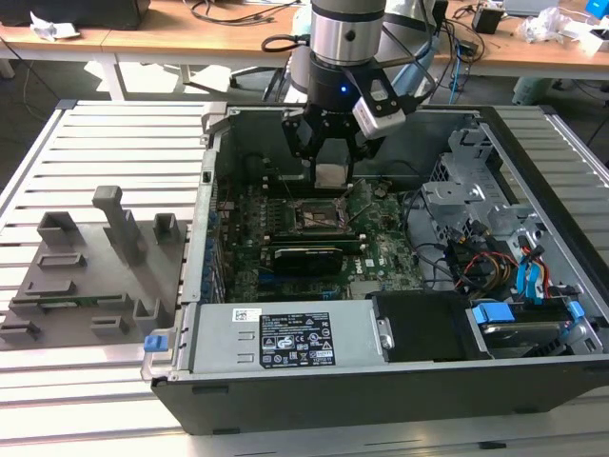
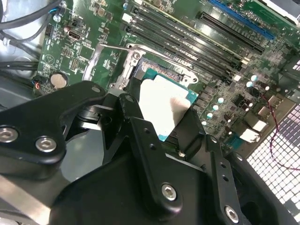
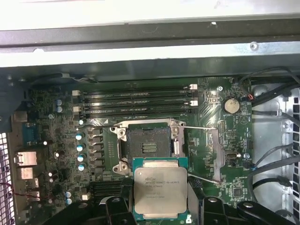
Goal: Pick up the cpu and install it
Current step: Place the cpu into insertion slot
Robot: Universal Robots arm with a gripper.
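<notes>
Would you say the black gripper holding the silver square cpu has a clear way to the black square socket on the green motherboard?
Probably yes: the gripper, shut on the cpu, hangs close above the socket, which lies uncovered, with nothing visible between them.

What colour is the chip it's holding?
The cpu is silver-grey, green-rimmed; clearest in the first wrist view.

The arm hangs vertically, wrist down, its gripper pointing downward with both black fingers clamped on the cpu.
</notes>
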